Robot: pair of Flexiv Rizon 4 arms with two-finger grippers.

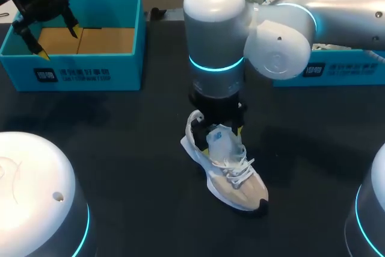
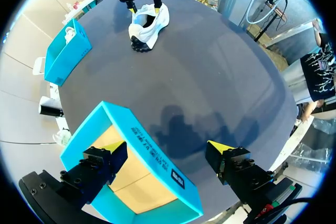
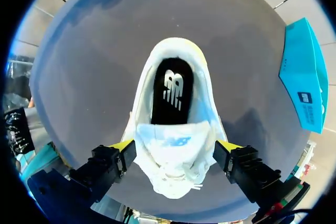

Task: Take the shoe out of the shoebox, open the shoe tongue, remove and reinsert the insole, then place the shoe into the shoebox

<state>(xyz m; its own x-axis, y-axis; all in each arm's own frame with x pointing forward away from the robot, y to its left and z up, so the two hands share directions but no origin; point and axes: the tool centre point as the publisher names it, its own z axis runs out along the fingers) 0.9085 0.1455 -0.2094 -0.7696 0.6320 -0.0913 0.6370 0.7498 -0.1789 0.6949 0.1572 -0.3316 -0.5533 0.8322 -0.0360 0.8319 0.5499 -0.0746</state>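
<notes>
The right tool (image 3: 175,146) stands open, its yellow tips straddling the shoe (image 1: 234,179) at the tongue (image 3: 170,140), one tip just beside each side. The dark insole (image 3: 170,90) lies inside, ahead of the tool. The shoe rests upright mid-counter (image 1: 120,148), well apart from the shoebox (image 1: 84,73) at the far left and a second teal box (image 1: 337,73) at the far right edge. The left tool (image 2: 167,148) hangs open above the shoebox's wall, one tip over its inside, the other over the counter.

shoe (image 3: 173,192) on table (image 3: 94,51) | black insole (image 3: 170,95) inside | fingers (image 3: 122,147) spread, flanking tongue (image 3: 170,148)
</notes>
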